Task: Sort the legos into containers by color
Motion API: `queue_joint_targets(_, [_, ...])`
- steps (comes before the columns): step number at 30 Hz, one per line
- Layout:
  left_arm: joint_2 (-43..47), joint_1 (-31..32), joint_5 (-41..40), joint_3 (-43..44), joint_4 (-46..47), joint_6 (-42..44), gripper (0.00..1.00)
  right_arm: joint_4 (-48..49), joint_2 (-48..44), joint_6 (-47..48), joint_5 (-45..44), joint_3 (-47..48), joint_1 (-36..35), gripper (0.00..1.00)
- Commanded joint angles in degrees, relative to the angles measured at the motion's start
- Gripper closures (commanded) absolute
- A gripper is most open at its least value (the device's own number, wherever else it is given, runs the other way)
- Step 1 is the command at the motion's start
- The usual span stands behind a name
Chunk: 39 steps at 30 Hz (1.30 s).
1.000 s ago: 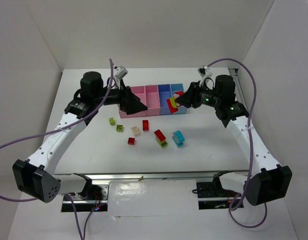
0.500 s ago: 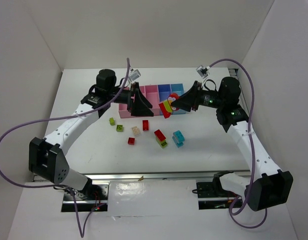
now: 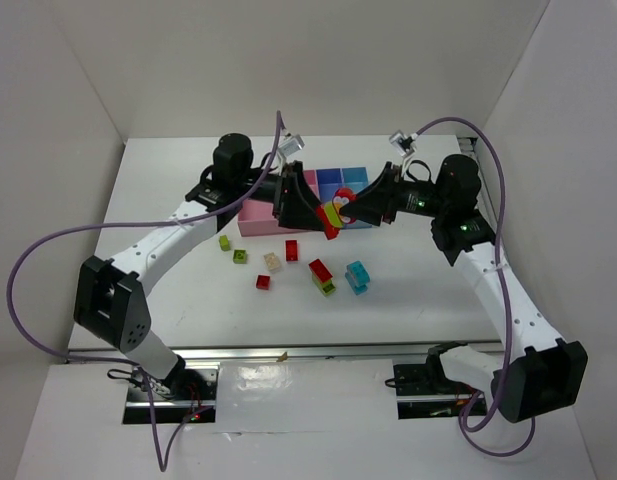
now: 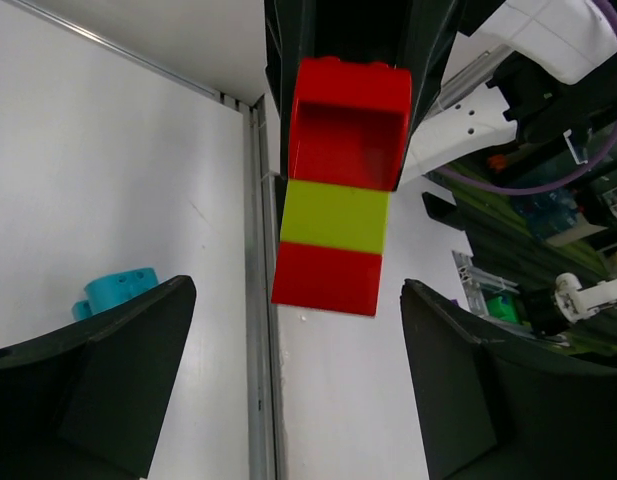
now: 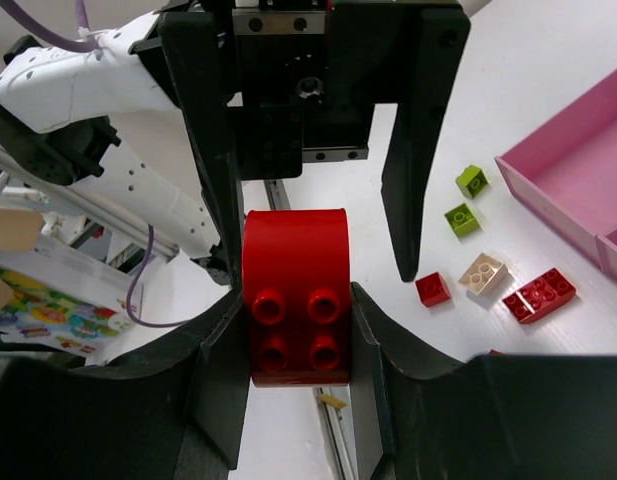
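Sorting looks barely started.
Right hand (image 3: 352,207) grips a red-and-green stack (image 3: 333,215), left hand (image 3: 310,208) gapes wide facing it; several legos (image 3: 321,276) lie loose on the desk (image 3: 188,290).

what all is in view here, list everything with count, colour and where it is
held stack: 1, red, yellow-green, red, in the air before the bins
yellow-green bricks: 2, yellow-green, table, left of the group
beige brick: 1, beige, table, middle
red bricks: 2, red, table, middle
two-colour stack: 1, red on yellow-green, table, beside the cyan piece
cyan piece: 1, cyan, table, right of the group
bins: 1 joined row, pink left, blue right, far side, partly hidden
table: 1, white, under everything
left arm: 1, white and black, jaws open toward the held stack
right arm: 1, white and black, jaws shut on the held stack
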<state>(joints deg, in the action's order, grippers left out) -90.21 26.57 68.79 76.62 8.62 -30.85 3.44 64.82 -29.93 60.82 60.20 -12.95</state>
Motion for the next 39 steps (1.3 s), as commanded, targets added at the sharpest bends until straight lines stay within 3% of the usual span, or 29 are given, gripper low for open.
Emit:
queue_joint_targets(1, [-1.4,1.0,2.2,2.3,5.8,-2.3,0.07,2.5,-0.3,1.1,0.2,-0.8,-0.8,0.84])
queue_joint_targets(6, [-2.5,2.1,1.2,3.4,7.2,-4.5,0.16,-0.2,1.5,2.8,-0.3,-0.3,-0.8,0.84])
queue_joint_targets(8, [-3.0,2.1,1.2,3.4,9.3,-5.8,0.24,-0.8,2.1,4.0,-0.3,0.4,-0.8,0.84])
queue_joint_targets(11, [-3.6,2.1,0.6,4.1,9.3,-6.3,0.42,-0.8,2.6,4.0,-0.3,0.4,-1.3,0.84])
queue_joint_targets(12, [-3.6,2.1,0.6,4.1,9.3,-6.3,0.49,-0.3,2.6,4.0,-0.3,0.4,-1.3,0.84])
queue_joint_targets(13, [-3.6,2.1,0.6,4.1,9.3,-6.9,0.66,-0.3,2.6,4.0,-0.3,0.4,-1.3,0.84])
queue_joint_targets(16, [-3.6,2.1,0.0,4.7,7.4,-4.5,1.0,-2.1,2.6,5.3,-1.0,0.4,-1.3,0.84])
queue_joint_targets(23, [-2.1,-2.7,-8.3,0.8,-9.2,4.7,1.0,-12.1,3.7,11.8,-9.6,5.5,-0.1,0.85])
queue_joint_targets(29, [1.0,-10.0,-11.2,-7.8,-8.1,1.5,1.0,-10.6,8.7,9.0,-22.1,6.9,-0.1,0.85])
queue_joint_targets(30, [1.0,-10.7,-13.9,-9.0,-8.8,0.7,1.0,-10.6,9.4,8.2,-27.8,6.9,-0.1,0.85])
queue_joint_targets(35, [2.2,-14.8,-22.2,-9.0,-16.1,1.4,1.0,-12.8,15.3,6.3,-43.2,8.5,-0.6,0.85])
queue_joint_targets(39, [2.8,-16.2,-21.3,-8.5,-18.4,3.1,1.0,-15.2,20.8,8.0,-51.5,11.2,-1.2,0.85])
